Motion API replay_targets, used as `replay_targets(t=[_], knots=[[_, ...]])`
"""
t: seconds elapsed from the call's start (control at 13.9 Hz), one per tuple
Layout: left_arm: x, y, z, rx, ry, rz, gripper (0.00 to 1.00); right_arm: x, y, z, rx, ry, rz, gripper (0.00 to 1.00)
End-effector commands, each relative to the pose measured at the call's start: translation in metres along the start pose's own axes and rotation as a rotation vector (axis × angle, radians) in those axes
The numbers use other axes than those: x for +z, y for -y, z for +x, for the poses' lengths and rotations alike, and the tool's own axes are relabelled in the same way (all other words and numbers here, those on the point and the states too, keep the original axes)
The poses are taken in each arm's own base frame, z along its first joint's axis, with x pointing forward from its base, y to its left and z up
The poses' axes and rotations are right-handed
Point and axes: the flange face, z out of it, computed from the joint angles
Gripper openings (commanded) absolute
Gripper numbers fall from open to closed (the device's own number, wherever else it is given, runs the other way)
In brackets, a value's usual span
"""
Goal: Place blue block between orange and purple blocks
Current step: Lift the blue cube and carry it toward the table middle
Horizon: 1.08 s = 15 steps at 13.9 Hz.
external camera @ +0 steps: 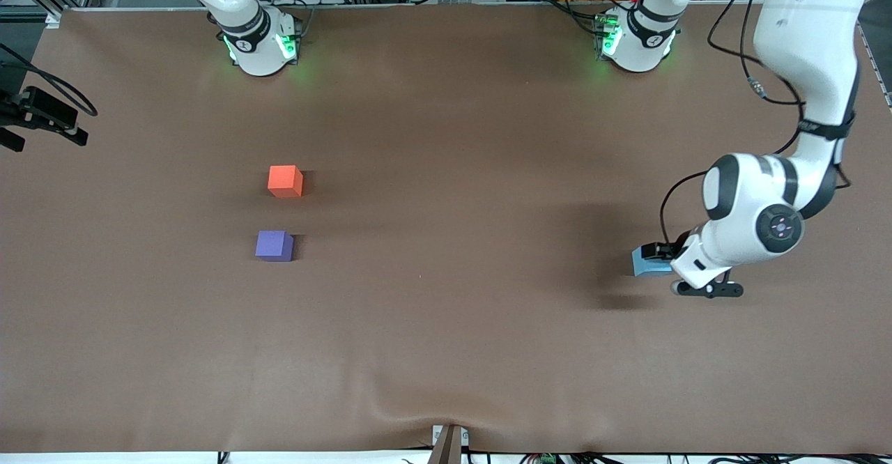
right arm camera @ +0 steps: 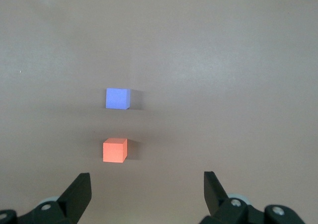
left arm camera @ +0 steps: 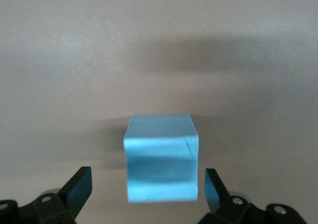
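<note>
Left gripper (left arm camera: 144, 184) poised above the blue block (left arm camera: 161, 157), fingers spread and not yet clamped.

The block sat on the table (external camera: 446, 325) at the left arm's end, well apart from the orange block (external camera: 285, 180) and purple block (external camera: 274, 245). Grasp, carry and placement remained. The left arm bent low; the right gripper (right arm camera: 144, 189) waited aloft, spread, empty.

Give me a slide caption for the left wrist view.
Left hand open above the blue block on the brown table, fingers not yet touching.
</note>
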Motion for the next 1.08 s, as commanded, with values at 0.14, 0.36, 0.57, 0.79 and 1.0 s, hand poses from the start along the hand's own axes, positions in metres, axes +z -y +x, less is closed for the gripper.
replay_targets(t=[0.14, 0.36, 0.57, 0.79, 1.0], knots=[[0.024, -0.02, 0.002, -0.039, 0.01, 0.007, 1.0, -0.003, -0.002, 0.001, -0.006, 0.003, 0.008, 1.0], [0.027, -0.018, 0.001, -0.021, 0.015, 0.013, 0.73, -0.003, -0.002, 0.001, -0.006, 0.003, 0.008, 1.0], [0.02, -0.016, 0.003, 0.053, -0.009, 0.091, 0.32, -0.003, -0.004, 0.001, -0.003, 0.002, 0.008, 1.0], [-0.007, -0.048, 0.002, 0.11, -0.054, 0.107, 0.32, -0.003, -0.006, 0.0, 0.0, 0.004, 0.008, 1.0], [-0.026, -0.144, -0.021, 0.188, -0.077, 0.085, 0.32, -0.003, -0.006, 0.0, 0.0, 0.004, 0.008, 1.0]])
